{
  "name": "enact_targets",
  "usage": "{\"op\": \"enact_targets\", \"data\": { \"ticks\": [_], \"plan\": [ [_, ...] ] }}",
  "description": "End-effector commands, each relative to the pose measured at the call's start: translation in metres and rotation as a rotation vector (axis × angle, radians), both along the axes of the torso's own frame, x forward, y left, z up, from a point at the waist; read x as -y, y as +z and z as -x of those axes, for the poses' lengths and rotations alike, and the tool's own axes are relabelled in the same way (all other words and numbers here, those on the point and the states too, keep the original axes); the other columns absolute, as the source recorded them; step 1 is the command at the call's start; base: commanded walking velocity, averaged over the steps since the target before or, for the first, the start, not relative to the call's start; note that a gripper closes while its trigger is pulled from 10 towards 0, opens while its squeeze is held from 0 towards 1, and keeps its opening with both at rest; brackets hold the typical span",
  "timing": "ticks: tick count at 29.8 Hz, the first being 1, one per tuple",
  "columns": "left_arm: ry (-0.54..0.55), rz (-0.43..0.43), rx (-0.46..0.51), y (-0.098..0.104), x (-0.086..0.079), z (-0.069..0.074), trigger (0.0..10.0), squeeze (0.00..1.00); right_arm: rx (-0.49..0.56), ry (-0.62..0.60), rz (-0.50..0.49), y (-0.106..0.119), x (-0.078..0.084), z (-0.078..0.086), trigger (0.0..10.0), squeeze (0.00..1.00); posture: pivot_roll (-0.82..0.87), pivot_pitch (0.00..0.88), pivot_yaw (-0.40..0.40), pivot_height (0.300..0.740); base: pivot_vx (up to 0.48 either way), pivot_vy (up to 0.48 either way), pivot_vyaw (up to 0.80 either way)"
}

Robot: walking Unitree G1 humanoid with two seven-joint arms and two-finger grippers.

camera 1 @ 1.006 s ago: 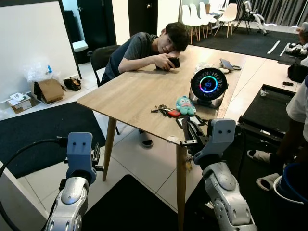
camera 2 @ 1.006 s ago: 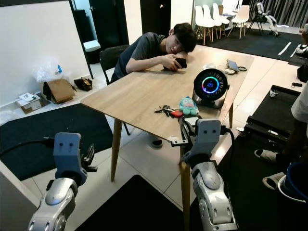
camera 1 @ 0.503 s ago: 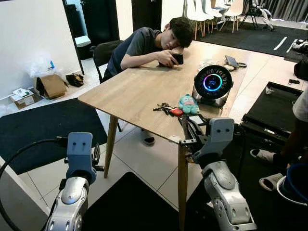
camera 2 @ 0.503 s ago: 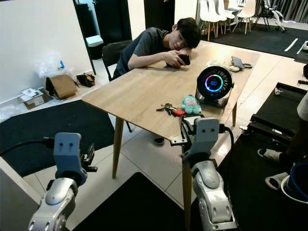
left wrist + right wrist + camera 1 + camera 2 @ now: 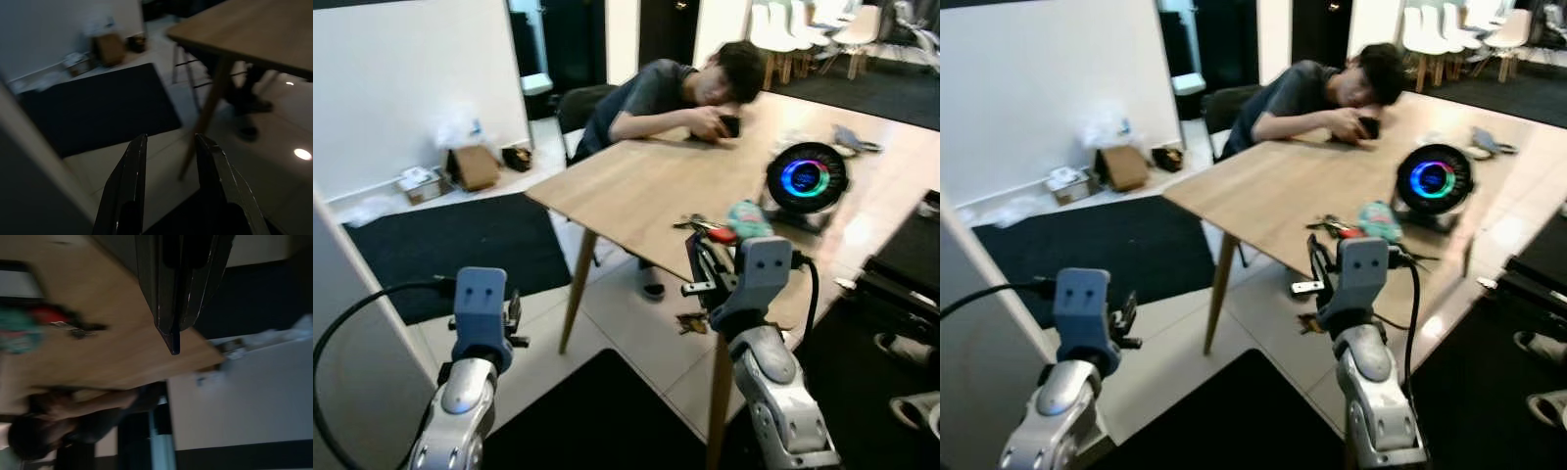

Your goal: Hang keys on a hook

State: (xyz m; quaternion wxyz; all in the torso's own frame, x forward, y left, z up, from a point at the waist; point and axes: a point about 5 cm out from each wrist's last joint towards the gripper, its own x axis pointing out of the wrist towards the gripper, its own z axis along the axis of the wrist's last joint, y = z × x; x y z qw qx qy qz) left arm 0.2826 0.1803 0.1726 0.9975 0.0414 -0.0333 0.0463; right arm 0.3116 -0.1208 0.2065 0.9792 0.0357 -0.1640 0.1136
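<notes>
the keys lie flat on the wooden table, near its front edge, with a red tag and a teal plush toy touching the bunch on its right. behind the toy stands a round gadget with a glowing ring. at the far side of the table a person slumps over the top, head down, a phone in their hands.

the right gripper is raised in front of the table's near edge, just short of the keys and not touching them; its fingers are closed on another small bunch of keys that hangs below them. the left gripper hangs low to the left, well apart from the table, over pale floor tiles; its fingers are spread with a clear gap (nothing held).

the table's nearest corner juts toward the left, over a slanted wooden leg. to the left of that leg lies a stretch of tile and a dark rug, bounded by a white wall with a cardboard box at its foot. another dark mat lies on the floor between the two arms.
</notes>
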Motion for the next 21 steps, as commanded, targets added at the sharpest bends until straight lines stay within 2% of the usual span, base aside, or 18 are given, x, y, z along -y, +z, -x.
{"op": "enact_targets", "data": {
  "ticks": [1,21],
  "plan": [
    [0.009,-0.023,-0.023,-0.0057,-0.0018,0.0012,10.0,0.00,-0.007,0.004,0.010,-0.0019,-0.0011,0.0002,10.0,0.00,0.07,0.111,0.029,0.740,0.000,0.000,0.80],
    [0.005,-0.026,-0.024,-0.0063,-0.0013,0.0006,10.0,0.00,-0.005,0.015,0.012,-0.0021,-0.0025,-0.0001,10.0,0.00,0.07,0.107,0.029,0.740,0.000,0.000,0.80]
  ]
}}
